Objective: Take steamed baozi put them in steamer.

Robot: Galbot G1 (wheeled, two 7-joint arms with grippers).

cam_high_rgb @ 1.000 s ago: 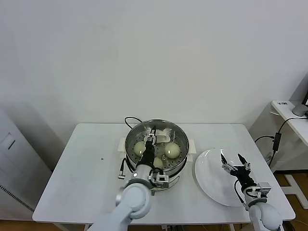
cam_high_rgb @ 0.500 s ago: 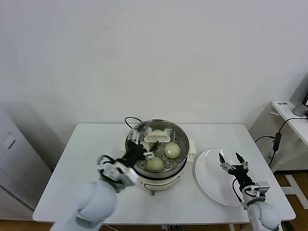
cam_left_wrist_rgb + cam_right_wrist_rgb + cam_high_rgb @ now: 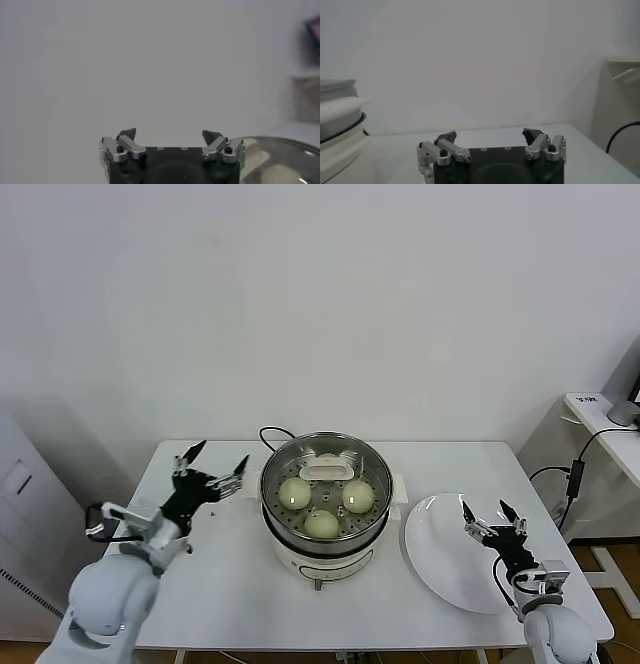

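Note:
The steel steamer (image 3: 325, 534) on its white base stands at the table's middle. Four cream-white baozi lie on its perforated tray: one at the left (image 3: 293, 491), one at the right (image 3: 358, 496), one at the front and one at the back. My left gripper (image 3: 212, 471) is open and empty, raised to the left of the steamer, apart from it. In the left wrist view my left gripper (image 3: 170, 136) faces a blank wall, with the steamer's rim (image 3: 287, 150) at one edge. My right gripper (image 3: 491, 524) is open and empty over the white plate (image 3: 440, 556); it shows open in the right wrist view (image 3: 490, 135).
A white handle sits on the steamer's clear glass lid. A black cord (image 3: 268, 434) runs behind the steamer. The steamer's side (image 3: 337, 125) shows in the right wrist view. A second white table (image 3: 605, 424) with a cable stands at the far right.
My left arm has moved away from above the steamer's lid and swung left, its gripper now raised and open beside it. Another baozi now shows in full at the left of the tray. My right gripper barely moved.

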